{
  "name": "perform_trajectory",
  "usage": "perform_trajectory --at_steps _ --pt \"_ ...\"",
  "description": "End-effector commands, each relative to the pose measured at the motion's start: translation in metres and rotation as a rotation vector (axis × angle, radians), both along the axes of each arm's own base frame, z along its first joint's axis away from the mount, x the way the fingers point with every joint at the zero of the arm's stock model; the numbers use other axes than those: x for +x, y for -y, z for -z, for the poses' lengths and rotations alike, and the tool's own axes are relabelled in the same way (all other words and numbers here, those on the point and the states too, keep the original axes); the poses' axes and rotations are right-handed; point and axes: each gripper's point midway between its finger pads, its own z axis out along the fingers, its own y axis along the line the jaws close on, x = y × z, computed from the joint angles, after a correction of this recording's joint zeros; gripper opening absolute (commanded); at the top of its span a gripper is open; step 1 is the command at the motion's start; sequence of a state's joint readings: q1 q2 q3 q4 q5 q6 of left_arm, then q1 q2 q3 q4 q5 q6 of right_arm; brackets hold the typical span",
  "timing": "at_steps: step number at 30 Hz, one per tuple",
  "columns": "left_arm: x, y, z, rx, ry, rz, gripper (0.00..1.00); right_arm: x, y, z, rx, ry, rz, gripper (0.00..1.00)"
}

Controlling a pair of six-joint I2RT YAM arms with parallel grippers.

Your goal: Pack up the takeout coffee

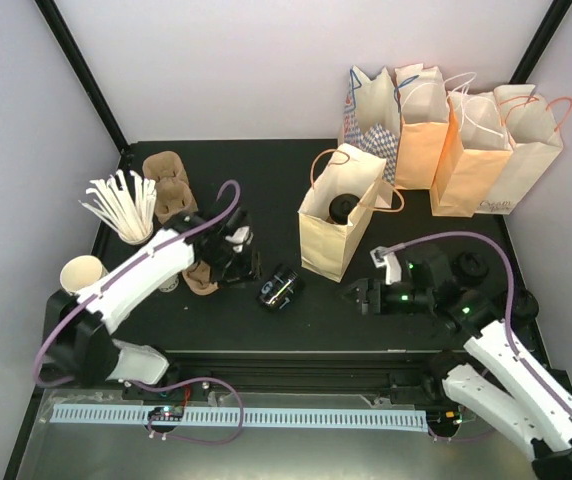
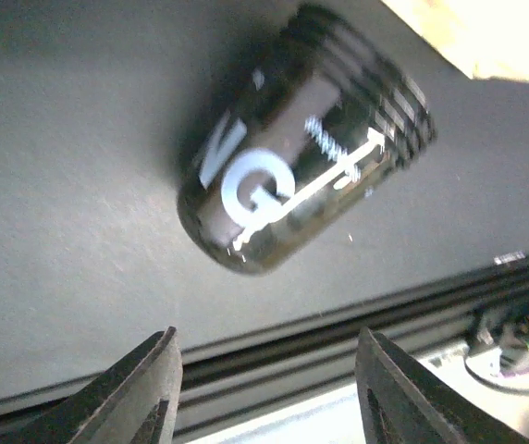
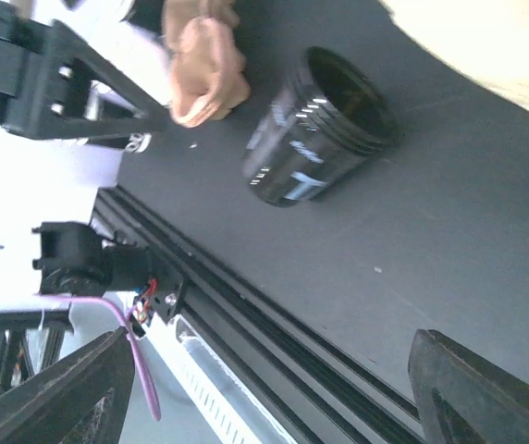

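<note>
Left wrist view: a black cup (image 2: 306, 139) on its side, with the pale letters "NG" and an arrow-like line readable.
The left fingers (image 2: 140, 398) stand apart with nothing between them, and the black cup lies just ahead of them on the table (image 2: 61, 185). The right wrist view shows the same cup's open mouth, but its print is blurred. The right fingers (image 3: 61, 407) are spread wide and empty, with the cup well ahead. Only the top view shows the takeout coffee (image 1: 343, 208), as a round black lid inside the open cream bag (image 1: 316, 235) near the right fingers; its lettering is hidden.
</note>
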State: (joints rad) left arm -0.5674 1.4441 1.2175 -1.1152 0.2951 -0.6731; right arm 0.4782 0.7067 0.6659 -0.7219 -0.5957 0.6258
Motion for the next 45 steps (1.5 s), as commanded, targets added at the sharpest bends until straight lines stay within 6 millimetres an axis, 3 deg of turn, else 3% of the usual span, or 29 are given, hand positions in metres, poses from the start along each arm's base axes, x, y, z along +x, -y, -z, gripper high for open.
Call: perform_trajectory --at_steps 1,6,13,19,23,31,38,45 --pt "-0.026 0.033 -0.002 -0.304 0.003 0.038 0.57 0.021 -0.039 -0.045 0.108 0.255 0.006 0.84" --pt "-0.051 0.044 0.011 -0.531 -0.037 -0.021 0.57 0.024 -0.077 -0.048 0.093 0.429 -0.04 0.76" --pt "-0.06 0.048 0.032 -0.57 -0.108 -0.022 0.57 0.049 -0.087 -0.007 -0.069 0.519 -0.048 0.84" --pt "-0.06 0.05 0.043 -0.58 -0.132 -0.048 0.56 0.062 -0.092 0.026 -0.067 0.407 -0.059 0.92" --pt "-0.064 0.049 0.055 -0.57 -0.175 -0.071 0.53 0.075 -0.089 0.043 0.014 0.309 -0.032 0.92" --pt "-0.061 0.049 0.067 -0.548 -0.194 -0.074 0.5 0.077 -0.114 0.066 0.057 0.21 -0.117 0.87" --pt "-0.058 0.048 0.077 -0.506 -0.208 -0.059 0.47 0.083 -0.124 0.078 0.072 0.197 -0.129 0.85" --pt "-0.059 0.041 0.081 -0.476 -0.213 -0.055 0.45 0.083 -0.144 0.075 0.112 0.259 -0.181 0.83"
